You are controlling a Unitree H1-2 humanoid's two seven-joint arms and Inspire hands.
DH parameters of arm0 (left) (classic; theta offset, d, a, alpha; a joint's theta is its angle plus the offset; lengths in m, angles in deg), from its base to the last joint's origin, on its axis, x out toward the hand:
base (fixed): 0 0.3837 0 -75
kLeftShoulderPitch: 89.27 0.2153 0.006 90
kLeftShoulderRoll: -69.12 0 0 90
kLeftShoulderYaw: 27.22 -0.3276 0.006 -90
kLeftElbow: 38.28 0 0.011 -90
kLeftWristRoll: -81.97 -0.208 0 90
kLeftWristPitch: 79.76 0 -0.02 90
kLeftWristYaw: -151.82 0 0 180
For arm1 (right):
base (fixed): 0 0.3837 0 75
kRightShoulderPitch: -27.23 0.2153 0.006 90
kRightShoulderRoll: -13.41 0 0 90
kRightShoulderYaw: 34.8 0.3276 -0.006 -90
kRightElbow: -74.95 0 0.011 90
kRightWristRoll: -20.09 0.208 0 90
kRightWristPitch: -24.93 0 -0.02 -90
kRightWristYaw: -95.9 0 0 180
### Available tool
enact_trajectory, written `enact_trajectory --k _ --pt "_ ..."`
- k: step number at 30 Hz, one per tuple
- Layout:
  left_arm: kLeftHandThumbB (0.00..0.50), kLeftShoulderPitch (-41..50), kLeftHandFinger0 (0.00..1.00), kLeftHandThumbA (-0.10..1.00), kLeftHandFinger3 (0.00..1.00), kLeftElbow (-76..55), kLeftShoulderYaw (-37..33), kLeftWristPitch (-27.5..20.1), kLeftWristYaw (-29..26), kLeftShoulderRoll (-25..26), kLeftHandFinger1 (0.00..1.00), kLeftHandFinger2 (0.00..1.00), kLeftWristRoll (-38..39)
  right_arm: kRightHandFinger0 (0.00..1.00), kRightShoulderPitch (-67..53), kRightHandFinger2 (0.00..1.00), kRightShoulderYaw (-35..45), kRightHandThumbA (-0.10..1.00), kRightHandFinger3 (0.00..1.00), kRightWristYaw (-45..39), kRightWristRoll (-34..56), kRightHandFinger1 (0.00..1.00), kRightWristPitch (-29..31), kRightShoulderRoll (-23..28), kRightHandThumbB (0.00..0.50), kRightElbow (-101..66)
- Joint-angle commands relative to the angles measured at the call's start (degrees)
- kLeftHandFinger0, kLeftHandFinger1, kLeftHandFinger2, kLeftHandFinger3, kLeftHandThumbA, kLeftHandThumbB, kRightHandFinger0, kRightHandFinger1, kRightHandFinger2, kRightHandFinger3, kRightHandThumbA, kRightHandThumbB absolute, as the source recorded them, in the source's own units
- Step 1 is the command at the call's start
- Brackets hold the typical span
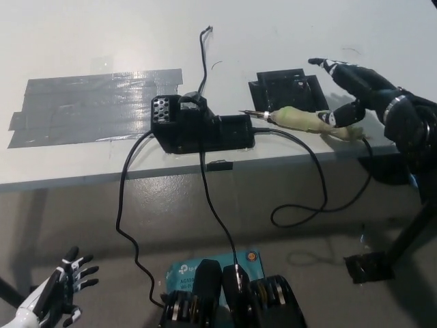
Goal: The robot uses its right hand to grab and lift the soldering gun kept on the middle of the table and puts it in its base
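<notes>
- Head view: black right hand, fingers spread and empty, hovers over the soldering gun on the worktop.
- Gun looks light and stiff; its padded handle is the place to grip, away from the thin metal tip.
- Trailing cord may drag.
- White left hand rests low, fingers apart.

Pale grey-white counter. Broad patch of dull silver-grey tape. Matte black box-shaped soldering base, black cables. Soldering gun with pale yellow-green wrapped handle, dark metal tip. Black right robot hand; white left robot hand, black-tipped.
</notes>
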Motion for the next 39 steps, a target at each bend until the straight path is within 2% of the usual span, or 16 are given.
enact_trajectory --k 1,6,8,11,12,13,15,18,24,28,30,31,32,35,37,39 --pt "0.341 -0.34 0.83 1.00 1.00 -1.22 0.11 -1.35 1.15 0.80 0.93 1.00 0.17 1.00 3.09 1.00 0.02 0.59 1.00 -1.96 -1.97 1.00 -0.79 0.13 0.098 -1.07" --pt "0.349 -0.33 0.84 1.00 1.00 -1.27 -0.29 -1.12 1.25 0.88 0.92 0.99 -0.10 1.00 2.94 1.00 -1.95 0.58 1.00 -1.87 -4.33 1.00 0.04 0.61 0.118 3.58" --pt "0.334 0.22 0.84 1.00 1.00 -1.80 -0.90 -1.19 1.08 0.87 0.92 1.00 -0.72 1.00 2.54 1.00 -3.19 0.58 1.00 -2.66 -5.41 1.00 0.14 1.27 0.111 4.53" --pt "0.358 -0.19 0.84 1.00 1.00 -1.67 -1.35 -1.24 1.03 0.77 0.92 1.00 -0.86 1.00 1.92 1.00 -3.05 0.58 1.00 -2.84 -5.32 1.00 0.25 1.88 0.118 3.58" --pt "0.367 -0.45 0.85 1.00 1.00 -1.62 -1.47 -0.75 1.25 0.80 0.94 1.00 -0.55 1.00 2.05 1.00 -3.22 0.66 1.00 -2.49 -5.55 1.00 0.67 1.57 0.154 4.37" --pt "0.363 -0.62 0.86 1.00 1.00 -1.67 -1.44 -0.29 1.31 0.71 0.94 1.00 -0.23 1.00 1.96 1.00 -3.24 0.65 1.00 -2.62 -5.74 1.00 0.40 1.43 0.148 3.92" --pt "0.349 -0.82 0.86 1.00 1.00 -1.94 -1.51 0.04 1.19 0.53 0.95 1.00 -0.11 1.00 2.13 1.00 -3.27 0.56 1.00 -3.15 -6.10 1.00 -0.68 0.79 0.123 3.71" --pt "0.337 -1.27 0.86 1.00 1.00 -1.75 -1.89 0.20 1.32 0.44 0.96 1.00 -0.21 1.00 2.45 1.00 -3.68 0.56 1.00 -3.81 -6.79 1.00 -1.00 0.40 0.107 4.20" --pt "0.342 -2.17 0.88 1.00 1.00 -1.29 -3.41 -0.35 1.38 0.38 0.97 1.00 -1.20 1.00 3.54 1.00 -3.64 0.58 1.00 -2.07 -6.85 1.00 0.25 -2.97 0.119 8.73" --pt "0.352 -2.43 0.87 1.00 1.00 -1.50 -3.90 -0.10 1.14 0.04 0.94 1.00 -1.19 1.00 3.81 1.00 -2.61 0.53 1.00 -0.72 -6.88 1.00 0.29 -4.13 0.126 12.29" --pt "0.353 -2.46 0.87 1.00 1.00 -1.68 -4.01 0.15 1.02 -0.08 0.95 1.00 -1.13 1.00 3.55 1.00 -2.14 0.50 1.00 -0.76 -6.94 1.00 0.07 -3.93 0.128 12.05" --pt "0.321 -2.38 0.87 1.00 1.00 -2.23 -4.10 0.43 0.77 -0.18 0.95 1.00 -1.27 1.00 3.44 1.00 -1.74 0.48 1.00 -0.60 -6.95 1.00 -0.10 -3.63 0.132 12.15" --pt "0.316 -2.42 0.87 1.00 1.00 -2.43 -4.15 0.53 0.64 -0.21 0.95 1.00 -1.38 1.00 3.53 1.00 -1.47 0.48 1.00 -0.52 -6.90 1.00 -0.31 -3.53 0.137 12.60" --pt "0.332 -2.81 0.88 1.00 1.00 -2.26 -4.26 0.44 0.71 -0.31 0.96 0.99 -1.32 1.00 4.14 1.00 -1.03 0.51 1.00 -0.40 -7.39 1.00 -0.91 -3.06 0.143 14.19" --pt "0.315 -3.02 0.80 1.00 1.00 -2.34 -3.85 0.66 0.76 -0.66 0.92 0.97 -0.63 1.00 4.59 1.00 -0.61 0.54 1.00 -0.18 -7.64 1.00 -1.74 -2.60 0.148 14.98" --pt "0.322 -3.15 0.81 1.00 1.00 -2.35 -4.03 0.63 0.83 -0.88 0.92 0.97 -0.68 1.00 4.86 1.00 -0.46 0.54 1.00 0.70 -7.75 1.00 -1.20 -2.46 0.165 16.35"
